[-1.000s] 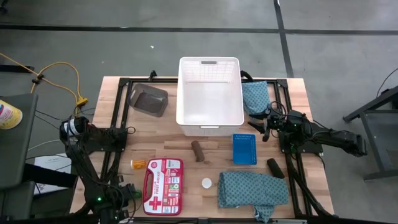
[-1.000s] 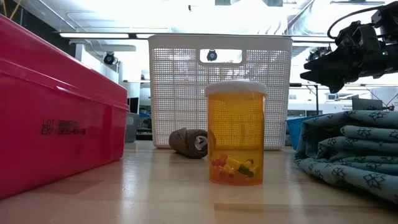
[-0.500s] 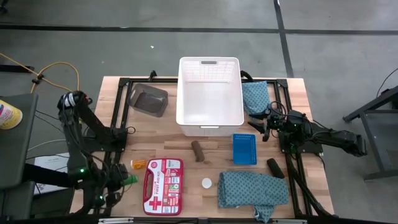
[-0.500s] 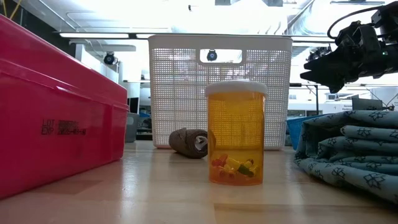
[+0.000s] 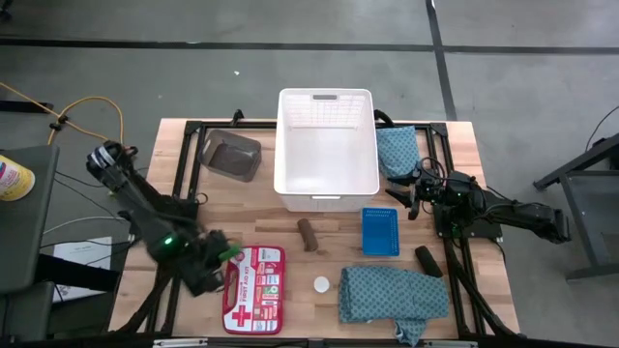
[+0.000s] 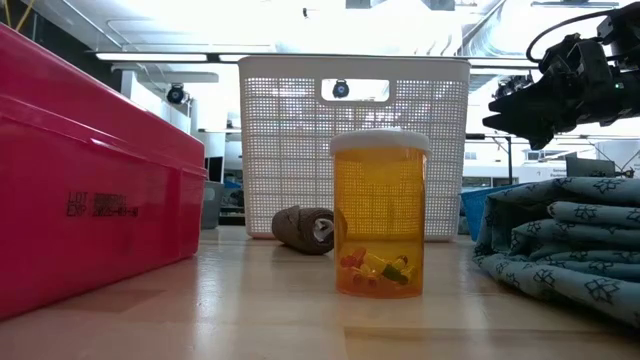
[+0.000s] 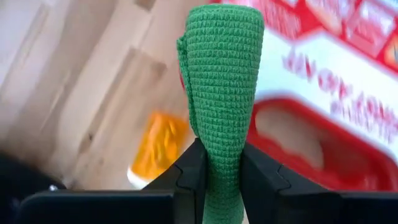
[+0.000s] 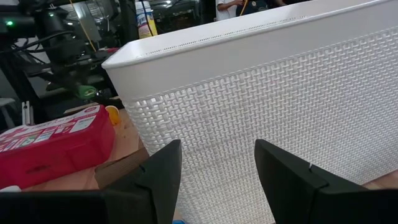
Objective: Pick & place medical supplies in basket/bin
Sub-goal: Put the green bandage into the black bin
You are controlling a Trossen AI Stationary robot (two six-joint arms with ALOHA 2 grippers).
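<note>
Left end effector (image 5: 224, 255) pinches the green piece (image 7: 219, 93) upright between its fingers, above the tabletop (image 5: 290, 242). Directly beneath it lie the orange bottle (image 7: 158, 144) and the red first-aid case (image 5: 253, 288). Right end effector (image 5: 398, 196) waits with fingers spread, empty, just beside the white basket (image 5: 327, 145); a teal cloth (image 5: 397, 151) lies close by.

Overhead, straight down on whole table; low, level across tabletop; wrists close-in. Shared: white basket (image 5: 327, 145), orange bottle (image 6: 379, 213).
</note>
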